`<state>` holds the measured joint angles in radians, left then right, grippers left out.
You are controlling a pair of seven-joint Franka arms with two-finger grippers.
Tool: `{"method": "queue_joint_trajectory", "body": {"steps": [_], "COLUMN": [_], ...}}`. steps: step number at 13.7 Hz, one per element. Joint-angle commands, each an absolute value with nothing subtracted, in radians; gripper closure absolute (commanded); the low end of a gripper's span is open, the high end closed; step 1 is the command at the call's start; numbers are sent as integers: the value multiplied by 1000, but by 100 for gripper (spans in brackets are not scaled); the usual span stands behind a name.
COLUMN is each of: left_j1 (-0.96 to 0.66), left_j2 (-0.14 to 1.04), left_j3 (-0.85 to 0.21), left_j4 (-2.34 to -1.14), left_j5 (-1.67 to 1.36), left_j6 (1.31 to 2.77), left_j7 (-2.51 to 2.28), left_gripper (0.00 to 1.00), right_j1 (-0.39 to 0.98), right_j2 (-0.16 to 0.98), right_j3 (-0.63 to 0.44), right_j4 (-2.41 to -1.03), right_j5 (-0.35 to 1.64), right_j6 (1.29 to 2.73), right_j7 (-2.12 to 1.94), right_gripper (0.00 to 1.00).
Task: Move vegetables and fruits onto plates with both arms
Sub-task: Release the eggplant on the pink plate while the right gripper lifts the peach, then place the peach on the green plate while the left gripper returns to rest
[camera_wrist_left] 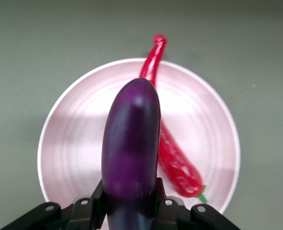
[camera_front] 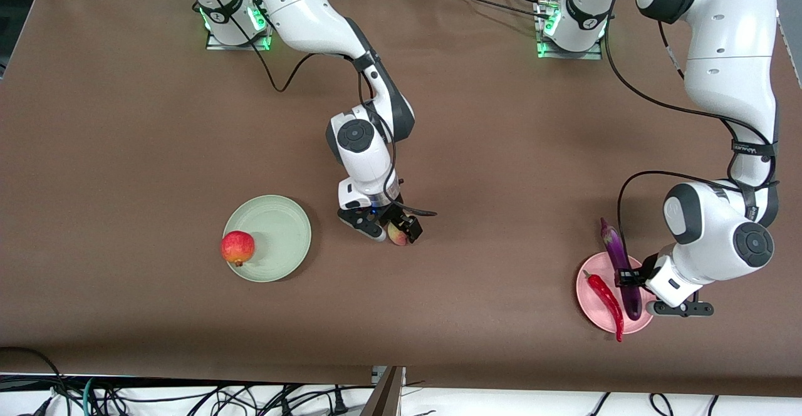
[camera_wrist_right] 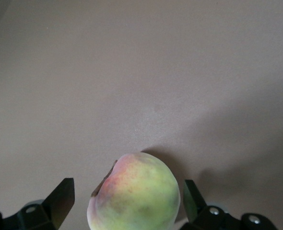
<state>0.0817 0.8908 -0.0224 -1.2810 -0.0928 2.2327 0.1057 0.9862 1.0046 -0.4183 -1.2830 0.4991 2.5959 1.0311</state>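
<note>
- We find the left gripper (camera_front: 628, 276) clamped on the purple eggplant (camera_front: 620, 259), holding it over the pink plate (camera_front: 592, 306) at the left arm's end of the table.
- In the left wrist view the eggplant (camera_wrist_left: 132, 143) sits pinched between the black fingers (camera_wrist_left: 96, 203), its rounded end out over the plate (camera_wrist_left: 79, 143).
- The red chili pepper (camera_front: 606, 295) lies on the pink plate just beside the eggplant, its tip reaching past the rim toward the front camera; we cannot tell whether the two touch.
- The right gripper (camera_front: 390, 229) is above the table near the middle, jaws spread wide on either side of the peach (camera_front: 397, 234).
- From the right wrist view we see the peach (camera_wrist_right: 134, 191) resting on the brown table (camera_wrist_right: 141, 72), a gap between it and each fingertip (camera_wrist_right: 62, 199).
- The pomegranate (camera_front: 238, 247) sits on the mint green plate (camera_front: 282, 228), at the rim toward the right arm's end.
</note>
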Motion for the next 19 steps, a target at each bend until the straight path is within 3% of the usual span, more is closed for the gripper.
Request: {"method": "queue_joint_trajectory", "body": {"steps": [1, 2, 3, 8, 9, 12, 13, 15, 19], "left_j1": [81, 81, 80, 78, 78, 68, 69, 72, 72], "left_j2": [905, 905, 905, 897, 893, 879, 877, 833, 590], "left_j3": [-32, -32, -32, -32, -32, -37, -38, -41, -40], "left_j4": [-1264, -1258, -1250, -1207, -1204, -1100, -1068, -1077, -1259], "left_j5": [-92, -92, -94, -90, -89, -89, -87, -89, -75], "left_j6": [2230, 2240, 2243, 2224, 2211, 2027, 1979, 1962, 1957], "left_j7": [118, 121, 121, 121, 121, 117, 117, 117, 117], "left_gripper": [74, 48, 2, 0, 0, 0, 0, 0, 0], "right_j1": [983, 982, 982, 986, 986, 971, 962, 948, 882], "right_j2": [1025, 1025, 1025, 1020, 1019, 990, 974, 919, 754], "right_j3": [-417, -417, -417, -416, -417, -417, -417, -423, -471], "right_j4": [-1255, -1256, -1258, -1261, -1262, -1262, -1262, -1262, -1334], "right_j5": [508, 509, 509, 518, 517, 529, 532, 531, 531], "right_j6": [2609, 2609, 2609, 2611, 2611, 2599, 2574, 2475, 2211], "right_j7": [1049, 1048, 1049, 1052, 1043, 1031, 1031, 1010, 811], "right_gripper": [0, 0, 0, 2, 8, 67, 80, 91, 91]}}
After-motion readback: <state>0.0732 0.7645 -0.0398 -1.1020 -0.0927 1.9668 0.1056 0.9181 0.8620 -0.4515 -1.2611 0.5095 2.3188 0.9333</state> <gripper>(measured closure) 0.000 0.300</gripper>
